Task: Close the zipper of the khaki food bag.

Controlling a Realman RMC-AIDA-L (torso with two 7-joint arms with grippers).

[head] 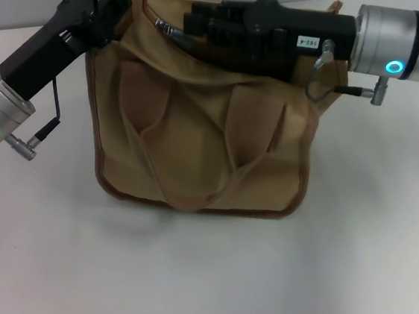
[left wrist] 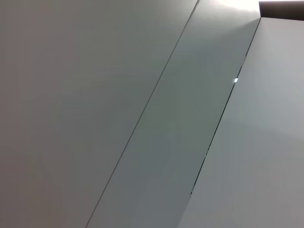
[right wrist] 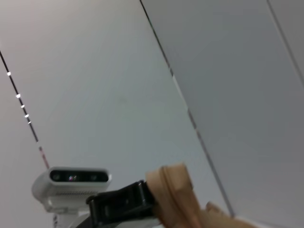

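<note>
Zipper (head: pixel 168 31): only a short stretch visible at the top edge of the khaki food bag (head: pixel 200 139), rest hidden under my right gripper (head: pixel 199 24). Bag sits slumped mid-table (head: pixel 222 276); contents not visible. Left gripper (head: pixel 107 6) at bag's far-left corner. Left is nearly closed on the bag's edge; can't tell the right's grip state.

We saw two arms of like build. The left arm (head: pixel 31 59) had a matte black forearm and a silver cylindrical collar bearing a glowing green ring, with a thin black cable looping to a silver plug. The right arm (head: pixel 332 35) had the same black casing, a small white label, a silver collar and a cyan-lit ring.
</note>
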